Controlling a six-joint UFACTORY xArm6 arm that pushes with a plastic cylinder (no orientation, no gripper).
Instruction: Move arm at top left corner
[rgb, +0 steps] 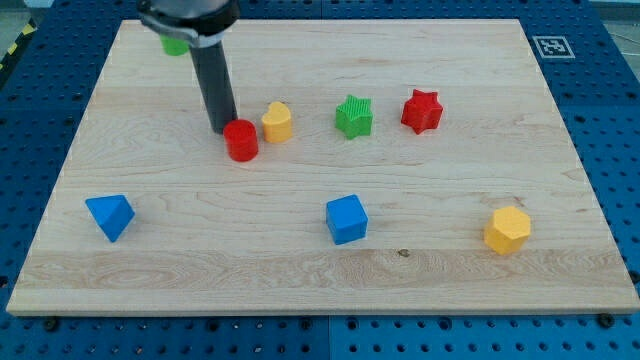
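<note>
My tip (222, 130), the lower end of the straight dark rod, rests on the pale wooden board (320, 285) in its upper left quarter, though well short of the top left corner itself. There is no gripper on this arm, so nothing opens or closes; the rod holds nothing and only touches the surface. The tip stands just beside the red cylinder block (241, 140), at that block's upper left edge, seemingly touching it.

Just to the right of the red cylinder, touching or nearly so, sits a yellow block of heart shape (277, 122). Further right along the same line are a green star-shaped block (354, 116) and, near it, a red star-shaped block (421, 111).

Close to the top left corner, a green block (175, 46) shows only partly behind the arm's dark housing, so its shape cannot be made out.

Toward the bottom edge lie three more blocks, well apart from each other: a blue triangular block (110, 216) near the left edge, a blue cube (347, 219) around the middle, and a yellow hexagonal block (507, 230) toward the right edge.
</note>
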